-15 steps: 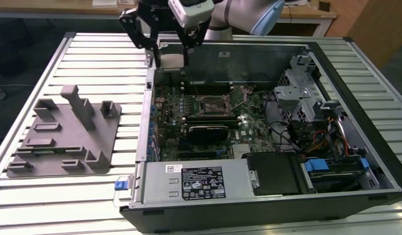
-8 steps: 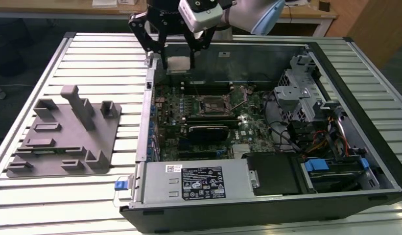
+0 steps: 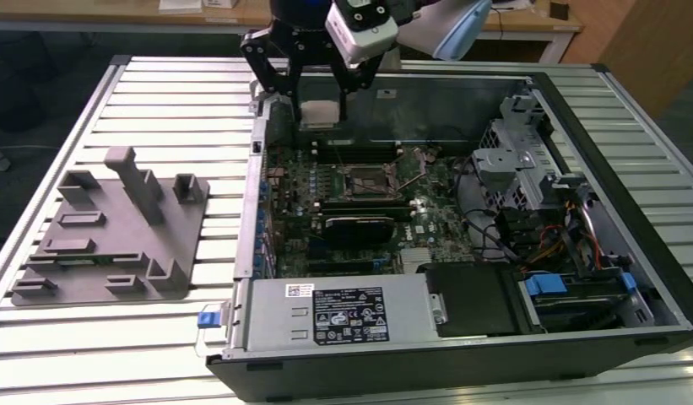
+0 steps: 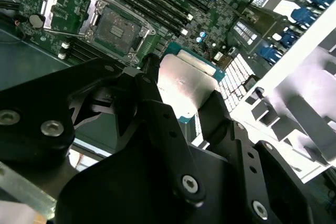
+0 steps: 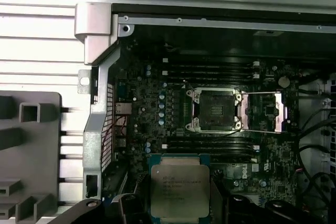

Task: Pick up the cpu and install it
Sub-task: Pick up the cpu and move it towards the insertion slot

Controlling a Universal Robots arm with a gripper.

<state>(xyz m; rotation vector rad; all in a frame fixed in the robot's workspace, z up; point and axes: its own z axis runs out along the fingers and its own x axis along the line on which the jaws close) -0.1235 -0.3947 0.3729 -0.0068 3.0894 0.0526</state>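
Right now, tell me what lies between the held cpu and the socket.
A bank of dark memory slots runs between the cpu and the socket, in the first wrist view.

The counter [image 3: 154, 93] I work over is a pale metal top of long parallel slats. Two things lie directly on it. Toward the exterior view's left sits a flat grey fixture plate [image 3: 110, 245] with raised posts and pockets standing up from it. Just beside that, on the exterior view's right, an open black computer case [image 3: 459, 359] lies on its side, covering most of the counter's width.
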